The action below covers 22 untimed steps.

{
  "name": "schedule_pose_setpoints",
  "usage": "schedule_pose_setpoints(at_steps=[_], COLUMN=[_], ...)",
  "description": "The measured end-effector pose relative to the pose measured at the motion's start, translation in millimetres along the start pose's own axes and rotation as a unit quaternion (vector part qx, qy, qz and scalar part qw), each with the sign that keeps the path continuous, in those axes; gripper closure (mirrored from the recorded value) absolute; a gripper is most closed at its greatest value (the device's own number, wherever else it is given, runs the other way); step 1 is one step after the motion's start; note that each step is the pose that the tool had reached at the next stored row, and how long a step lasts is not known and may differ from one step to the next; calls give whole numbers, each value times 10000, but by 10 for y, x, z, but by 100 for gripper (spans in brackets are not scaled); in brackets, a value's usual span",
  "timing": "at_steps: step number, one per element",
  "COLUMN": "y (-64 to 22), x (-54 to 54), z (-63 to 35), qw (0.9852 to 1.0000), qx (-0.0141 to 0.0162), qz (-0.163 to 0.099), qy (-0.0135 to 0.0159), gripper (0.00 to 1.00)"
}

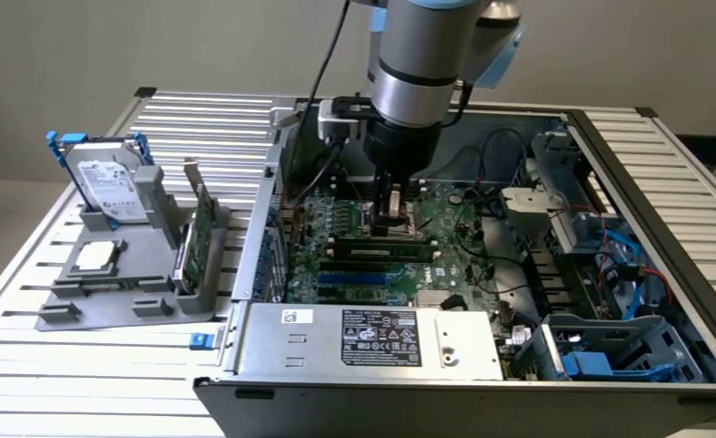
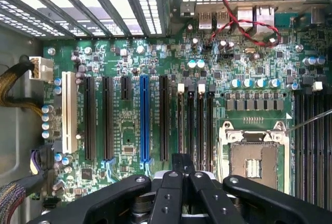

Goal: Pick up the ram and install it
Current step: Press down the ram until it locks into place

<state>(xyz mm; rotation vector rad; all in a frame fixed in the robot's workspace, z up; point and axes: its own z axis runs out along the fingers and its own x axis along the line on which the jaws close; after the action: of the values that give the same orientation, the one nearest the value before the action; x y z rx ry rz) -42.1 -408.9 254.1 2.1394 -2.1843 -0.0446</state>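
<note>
End effector [image 1: 393, 212] closed narrow, empty-looking, low over motherboard [image 1: 370, 246] at frame centre beside seated ram [image 1: 383, 247]; install step apparently finishing.

The single arm [image 1: 421, 64] is reaching straight down from above, its silver and grey wrist section standing vertical. The black gripper [image 1: 393, 212] is pointing downward at the arm's lower end. In the wrist view the gripper [image 2: 182, 168] is showing its fingers [image 2: 176, 175] pressed together, with no gap between them.
</note>
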Motion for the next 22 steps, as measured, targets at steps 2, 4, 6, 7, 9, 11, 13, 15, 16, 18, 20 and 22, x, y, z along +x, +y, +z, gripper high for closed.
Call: schedule_pose_setpoints(at_steps=[2, 4, 6, 7, 9, 11, 13, 15, 16, 18, 20, 22], y=[5, 4, 4, 2, 1, 1, 9, 24, 31, 35, 36, 36], x=[-2, -3, -7, -10, -21, -29, -40, -53, -59, -67, -71, -73], z=[5, 17, 37, 49, 78, 98, 116, 129, 139, 162, 189, 215], qw=[10000, 10000, 10000, 10000, 9999, 9998, 9998, 9998, 9998, 9998, 9998, 9998], qx=[3, 10, 26, 33, 47, 54, 57, 59, 60, 61, 62, 62], qz=[-2, -23, -61, -91, -146, -188, -205, -206, -206, -207, -207, -208], qy=[-1, 0, 3, 6, 9, 13, 15, 15, 14, 14, 14, 14], gripper=[89, 89, 89, 89, 89, 89, 89, 89, 89, 89, 89, 89])
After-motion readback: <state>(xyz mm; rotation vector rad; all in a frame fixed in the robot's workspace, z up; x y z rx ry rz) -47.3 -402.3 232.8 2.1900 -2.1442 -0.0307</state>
